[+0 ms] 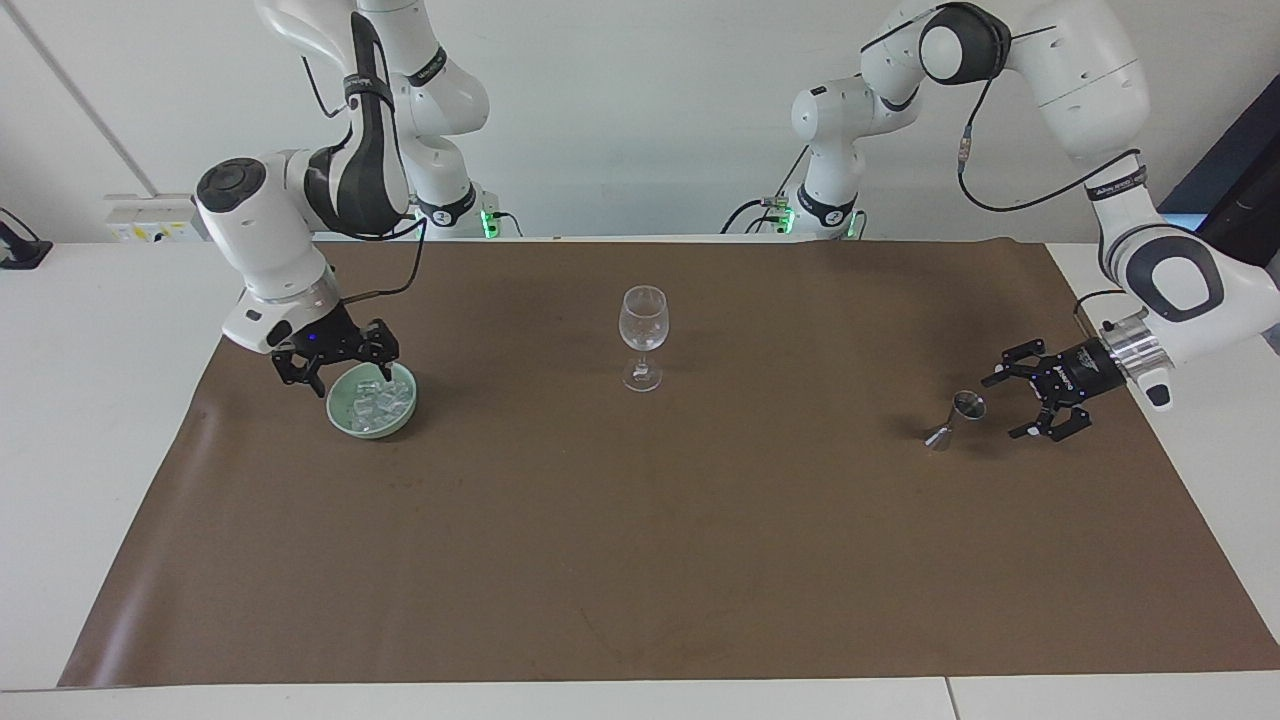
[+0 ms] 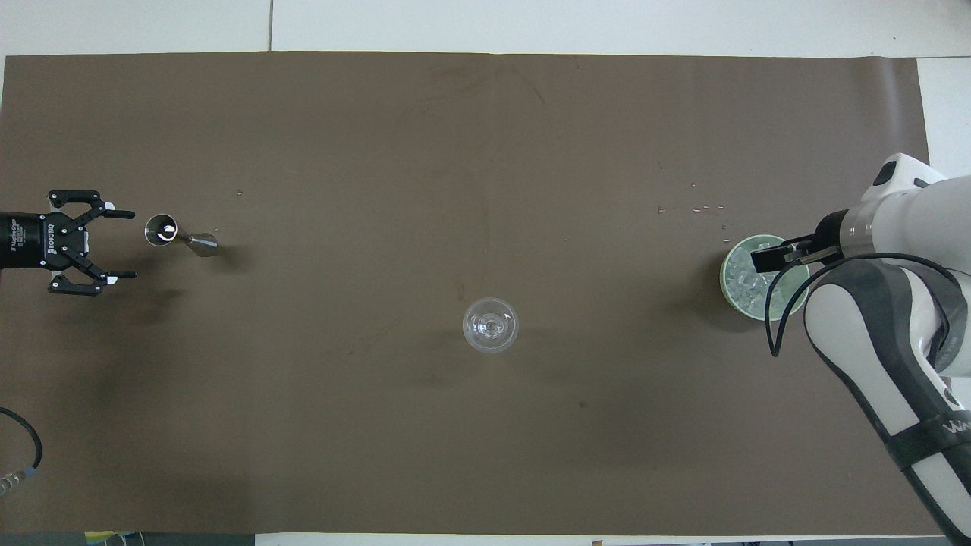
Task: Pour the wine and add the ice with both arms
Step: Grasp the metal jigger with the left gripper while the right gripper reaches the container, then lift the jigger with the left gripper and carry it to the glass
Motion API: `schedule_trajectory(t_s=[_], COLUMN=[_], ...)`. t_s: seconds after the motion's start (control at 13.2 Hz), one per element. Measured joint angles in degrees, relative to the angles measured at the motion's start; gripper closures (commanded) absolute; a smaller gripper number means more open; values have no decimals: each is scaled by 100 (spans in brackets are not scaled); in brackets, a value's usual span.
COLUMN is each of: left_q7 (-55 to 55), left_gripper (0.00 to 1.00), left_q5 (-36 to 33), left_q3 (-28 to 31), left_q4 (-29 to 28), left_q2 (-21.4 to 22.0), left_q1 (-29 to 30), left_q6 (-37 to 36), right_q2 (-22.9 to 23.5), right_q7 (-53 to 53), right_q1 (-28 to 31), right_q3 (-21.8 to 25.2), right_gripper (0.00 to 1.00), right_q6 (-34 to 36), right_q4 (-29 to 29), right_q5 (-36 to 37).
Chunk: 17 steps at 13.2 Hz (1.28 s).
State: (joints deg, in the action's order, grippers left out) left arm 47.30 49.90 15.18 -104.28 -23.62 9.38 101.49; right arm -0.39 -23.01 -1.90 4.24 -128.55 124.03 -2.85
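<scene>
My right gripper's (image 1: 335,378) fingers are standing spread, gripping nothing, and they are pointing down at the bowl (image 1: 398,418): one fingertip is reaching in over the ice (image 1: 375,405), the other is hanging outside the rim on the side toward the right arm's end of the table. I cannot tell whether that inner fingertip is touching a cube. From overhead the right gripper (image 2: 772,256) is covering part of the bowl (image 2: 730,292), and the ice (image 2: 742,287) is showing as a heap of clear cubes inside.

My left gripper's (image 1: 1020,405) fingers are standing wide apart too, holding nothing. They are slanting down, low over the mat (image 1: 640,560), aimed at the jigger (image 1: 955,418), whose upper cup is sitting just beside the fingertips, apart from them. Overhead, the left gripper (image 2: 121,244) is lining up so the jigger (image 2: 178,233) is sitting close in front of the open span, nearer the upper finger.

The glass (image 1: 642,335) is standing upright in the middle of the mat, well apart from both grippers and between the bowl and the jigger; it is looking empty. The bowl is sitting toward the right arm's end, the jigger toward the left arm's end. A few small specks (image 2: 702,207) are lying on the mat (image 2: 485,455), just farther from the robots than the bowl.
</scene>
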Motion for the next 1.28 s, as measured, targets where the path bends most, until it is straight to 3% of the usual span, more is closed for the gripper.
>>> schedule_trajectory(t_s=[0.53,0.83,0.98,1.28], left_q7=[111,111,110,105], left_gripper=[0,0,0,0], left_q5=[1329,1917,2061,2280], left_q3=[-58,-92,-98,-105], left_q4=[-1237,-1438,-1569,-1719], left_q2=[402,534,564,582], left_q1=[-12,-84,-218,-396], left_q6=[829,915,1083,1389], right_q2=[-25,-9,14,39], right_q7=[-2035,-2115,-2154,-2326], right_q1=[-32,-101,-31,66], right_q3=[2,-2,16,24], right_gripper=[0,1,13,17], right_q6=[27,-25,-229,-468], right_q4=[92,358,582,729], right_q5=[-15,-17,-17,-17])
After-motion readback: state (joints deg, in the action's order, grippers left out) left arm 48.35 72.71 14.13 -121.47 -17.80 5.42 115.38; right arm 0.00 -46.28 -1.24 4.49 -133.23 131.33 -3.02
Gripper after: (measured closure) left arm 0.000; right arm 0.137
